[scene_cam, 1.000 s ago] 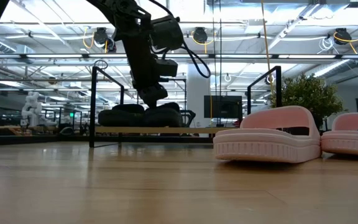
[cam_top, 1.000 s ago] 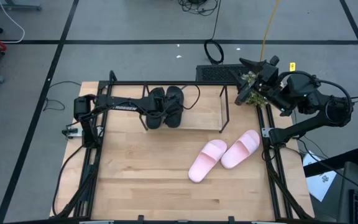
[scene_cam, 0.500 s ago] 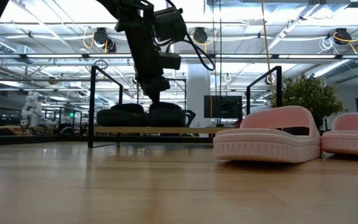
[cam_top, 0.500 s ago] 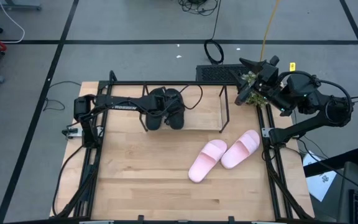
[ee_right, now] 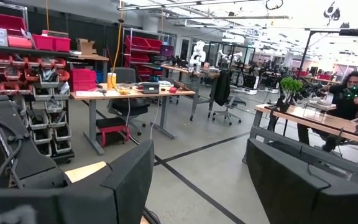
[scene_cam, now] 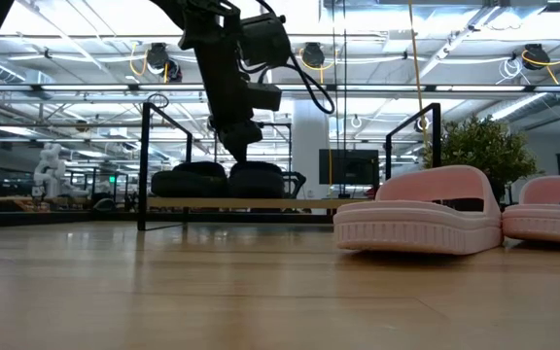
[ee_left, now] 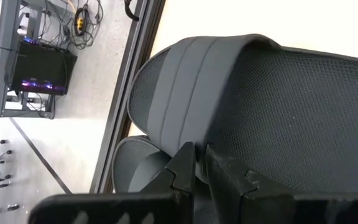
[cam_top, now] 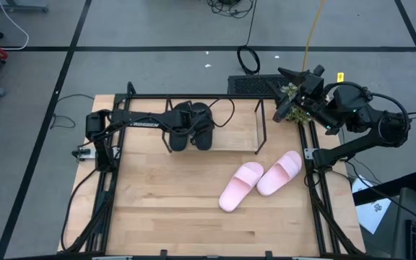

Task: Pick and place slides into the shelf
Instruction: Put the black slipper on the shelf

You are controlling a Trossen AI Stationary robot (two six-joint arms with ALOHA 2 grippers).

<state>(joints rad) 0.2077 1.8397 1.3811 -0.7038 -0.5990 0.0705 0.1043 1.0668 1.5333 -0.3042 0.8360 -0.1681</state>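
Left claw (cam_top: 181, 130) barely shifted, still pinching black slide (cam_top: 201, 123) on shelf (cam_top: 237, 137); 2 pink slides (cam_top: 240, 185) lie apart.

Robotics lab: red parts bins (ee_right: 45, 42) on racks, work desks (ee_right: 129, 93), office chairs (ee_right: 224, 93), taped concrete floor (ee_right: 191, 146).

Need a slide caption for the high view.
Left gripper over two matte black slides on the shelf; two pale pink slides wait.
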